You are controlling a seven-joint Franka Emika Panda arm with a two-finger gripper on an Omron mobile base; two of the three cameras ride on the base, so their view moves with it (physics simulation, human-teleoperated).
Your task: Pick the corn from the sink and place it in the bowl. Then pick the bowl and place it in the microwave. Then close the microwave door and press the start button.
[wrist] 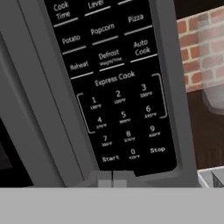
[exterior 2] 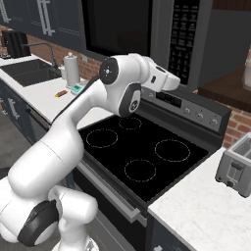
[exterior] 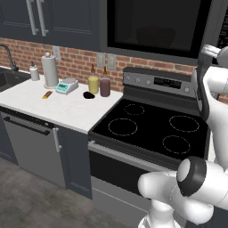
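- The gripper [wrist: 112,178] is closed, its two finger tips pressed together with nothing between them, right up against the lower edge of the microwave [exterior 2: 162,29] keypad panel [wrist: 118,87], just below the "Start" key [wrist: 110,159].
- In the hand view the keypad runs tilted; the "Stop" key sits to the right of "Start", with the zero key between them, and the grey frame of the panel borders the keys on both sides.
- The microwave door [exterior: 156,26] is shut, flush with the body; its black glass window faintly shows the round shape of the bowl [exterior: 156,36] inside. Whether the corn lies in the bowl cannot be told through the glass.
- From the right base view the arm reaches up and across from the lower left, its wrist ending at the microwave's right side, above the stove's back control strip [exterior 2: 188,107].
- The stove top [exterior: 151,127] below is bare black glass with four ring marks, leaving open room under the arm.
- Left of the stove, the white counter [exterior: 44,109] carries a paper towel roll [exterior: 50,70], a small scale [exterior: 67,86], two bottles [exterior: 99,83], a dark lump [exterior: 88,95] and a small orange-brown stick [exterior: 47,94], all set toward the brick wall; the counter's front edge is free.
- The sink [exterior 2: 29,71] lies at the far left end, well apart from the arm.
- A toaster [exterior 2: 236,166] stands on the counter right of the stove, near its back edge.
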